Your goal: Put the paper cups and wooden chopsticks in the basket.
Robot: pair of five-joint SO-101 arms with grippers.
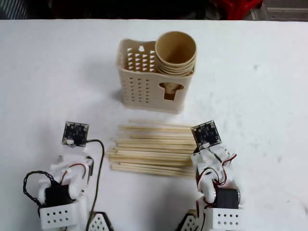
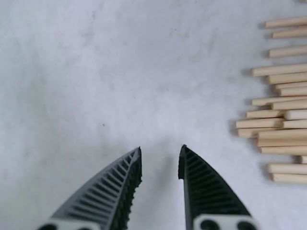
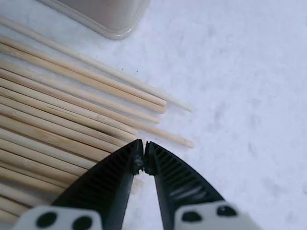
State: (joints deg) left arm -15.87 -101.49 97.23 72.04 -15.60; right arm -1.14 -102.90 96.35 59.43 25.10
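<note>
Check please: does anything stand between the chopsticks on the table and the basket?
Nothing visible does. The chopsticks lie in front of the basket, a little apart from it. Stacked cups fill one compartment; the other looks free.

— What is below the left gripper (image 2: 160, 149)?
— The white table (image 2: 86, 72). The two dark, ribbed fingers (image 2: 117, 189) stand apart, and the table surface shows in the gap between their tips.
— And the wooden chopsticks (image 2: 280, 115)?
— Their ends lie on the table to one side of the gripper, well apart from it and touching neither finger. They lie almost parallel and close together, some over others, and the ends do not line up evenly.
</note>
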